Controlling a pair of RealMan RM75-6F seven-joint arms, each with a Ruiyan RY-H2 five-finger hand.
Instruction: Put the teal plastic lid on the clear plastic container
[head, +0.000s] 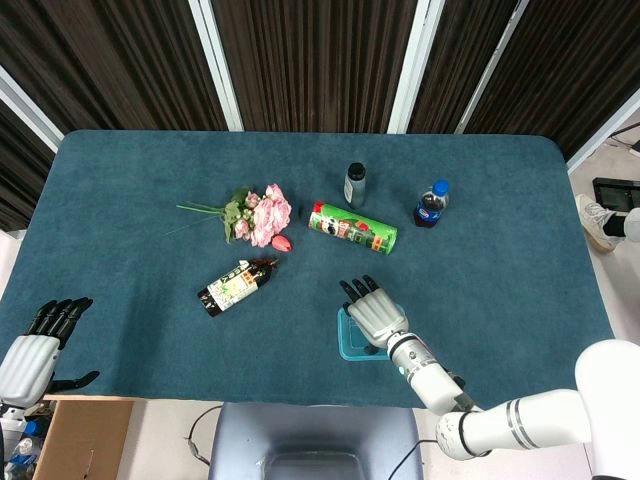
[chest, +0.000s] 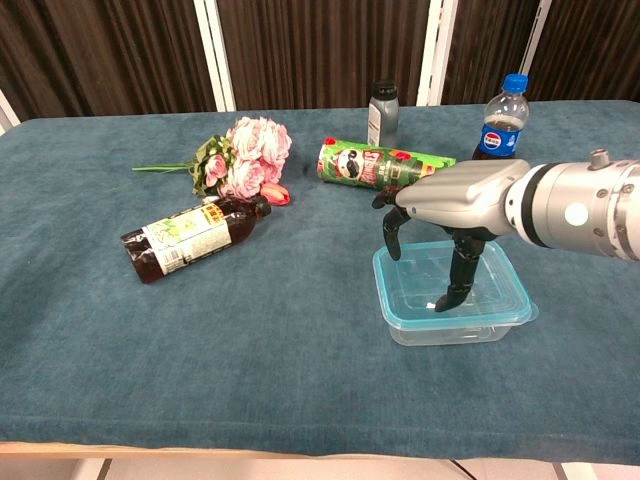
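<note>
So the teal plastic lid (chest: 452, 303) is sitting on the clear plastic container (chest: 455, 328) near the front edge of the blue cloth-covered table (chest: 300, 350). The right hand (chest: 450, 205) is over it, fingers spread and pointing down, one fingertip (chest: 445, 300) touching the lid's top. The left hand (head: 35, 350) is off the table's front left corner, fingers loosely apart, holding nothing.

Place: a lab or test room.
Signs: dark curtains (head: 310, 60) along the top, one cloth-covered table (head: 120, 200) filling the frame.
</note>
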